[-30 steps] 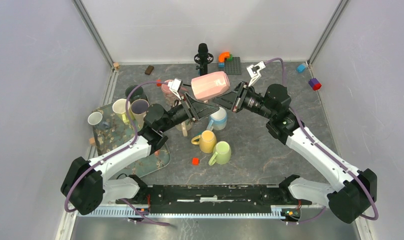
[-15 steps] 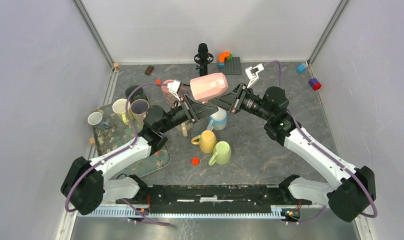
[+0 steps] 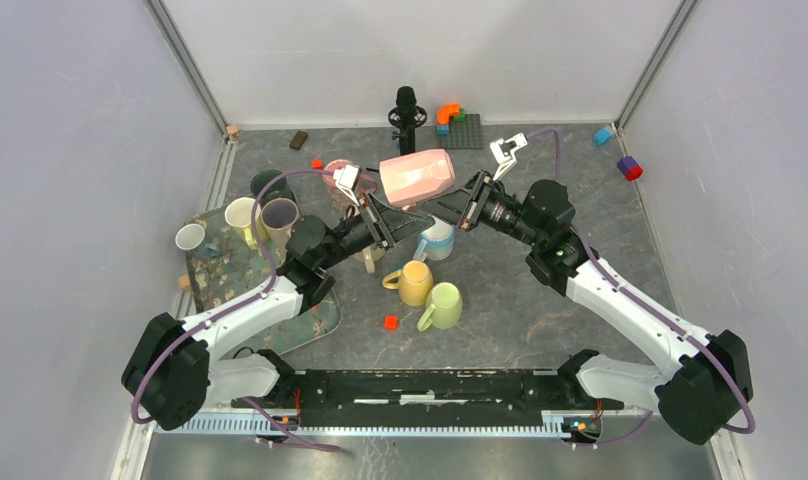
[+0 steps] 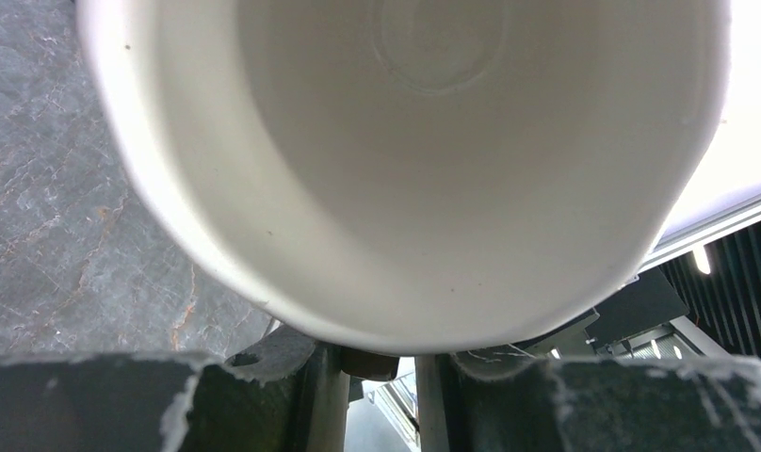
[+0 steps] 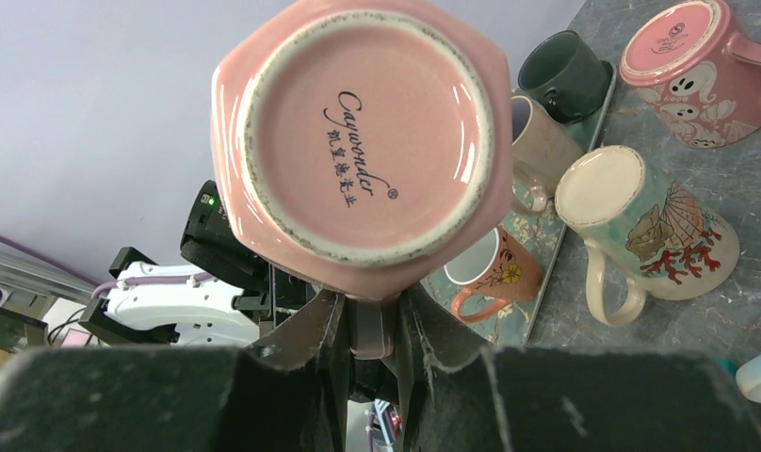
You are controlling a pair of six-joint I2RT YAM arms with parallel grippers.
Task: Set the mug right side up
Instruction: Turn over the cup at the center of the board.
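A pink hexagonal mug (image 3: 417,175) hangs on its side in the air over the middle of the table. Its base faces the right wrist camera (image 5: 358,141). Its white inside faces the left wrist camera (image 4: 405,188). My right gripper (image 3: 448,207) is shut on the mug's handle (image 5: 370,330) just below the base. My left gripper (image 3: 398,218) sits under the mug's rim. Its jaws stand apart around a dark piece under the rim, with a strip of light beside it (image 4: 381,363).
Below stand a yellow mug (image 3: 415,283), a green mug (image 3: 442,305) and a white-blue mug (image 3: 438,238). A tray (image 3: 230,285) with several mugs is at the left. A red cube (image 3: 390,322), a black stand (image 3: 407,110) and toy blocks (image 3: 460,125) are on the table.
Both arms and the pink mug have hardly moved. The right gripper's hold on the handle is the same.
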